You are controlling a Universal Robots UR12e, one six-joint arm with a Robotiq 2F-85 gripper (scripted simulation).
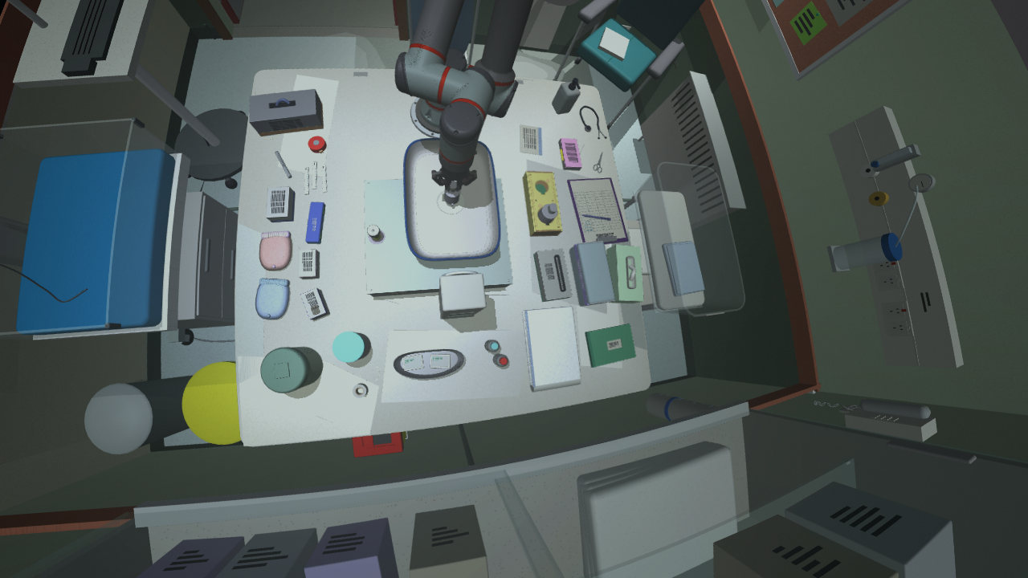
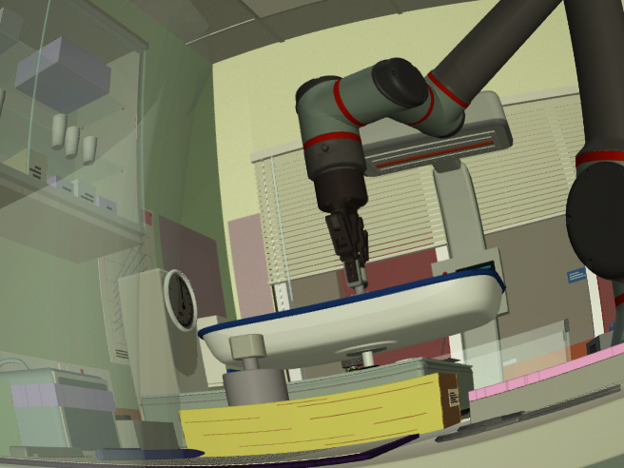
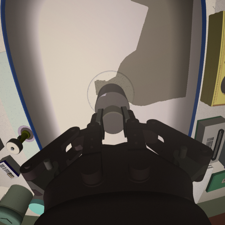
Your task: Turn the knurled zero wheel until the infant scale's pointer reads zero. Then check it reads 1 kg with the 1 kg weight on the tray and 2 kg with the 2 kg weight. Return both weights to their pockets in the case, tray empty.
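The infant scale's white tray (image 1: pixel 451 201) with a blue rim sits at the middle of the table. A small grey cylindrical weight (image 3: pixel 112 102) is over a faint circle at the tray's centre. The yellow weight case (image 1: pixel 544 203) lies right of the scale. One of its pockets is empty, and the other grey weight (image 1: pixel 548 213) stands in the second pocket. The knurled zero wheel (image 1: pixel 374 233) is on the scale base, left of the tray. The round dial (image 2: pixel 182 300) stands at the scale's front. My gripper (image 3: pixel 113 122) is over the tray centre, closed on the small weight's knob.
A blue mattress cot (image 1: pixel 93 241) stands left of the table. Boxes (image 1: pixel 593 272) and a clipboard (image 1: pixel 597 210) crowd the right side beyond the case. A white box (image 1: pixel 462 293) sits in front of the scale. Small packets and a jar (image 1: pixel 285 369) lie on the left.
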